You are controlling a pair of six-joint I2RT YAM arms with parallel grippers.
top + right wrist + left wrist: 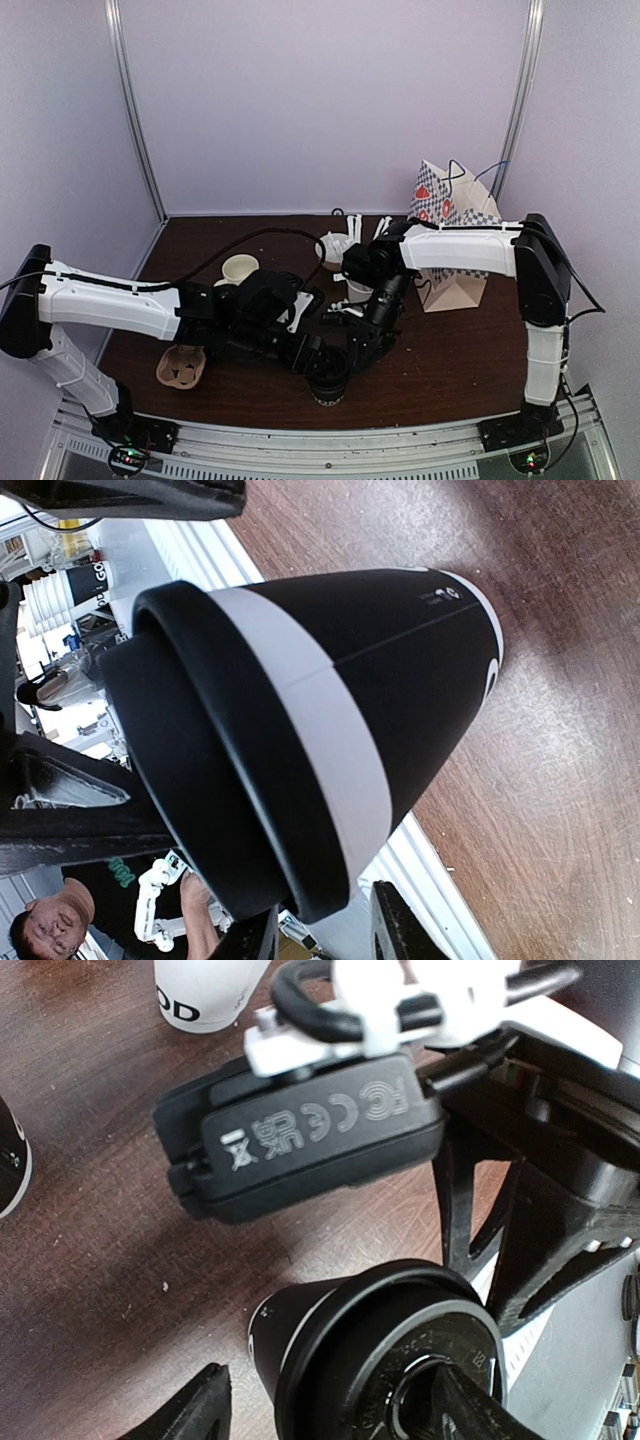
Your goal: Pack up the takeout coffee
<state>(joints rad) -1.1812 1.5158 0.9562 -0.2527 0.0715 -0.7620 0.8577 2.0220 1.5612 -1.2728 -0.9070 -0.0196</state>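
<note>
One takeout coffee cup (328,384), black with a black lid (200,760), stands near the table's front edge. My left gripper (316,360) hangs open over it. In the left wrist view one finger (190,1412) sits clear of the cup's (300,1340) side and the other lies across the lid's middle. My right gripper (320,935) is at the lid's rim from the other side, jaws partly apart with the rim's edge between them and a gap at one finger. A second dark cup (8,1165) shows at the left wrist view's edge.
A cardboard cup carrier (182,365) lies front left and a cream mug (240,268) stands behind my left arm. A white cup (205,995) and a patterned paper bag (455,250) are at the back right. The table's front rail (450,880) runs close by the cup.
</note>
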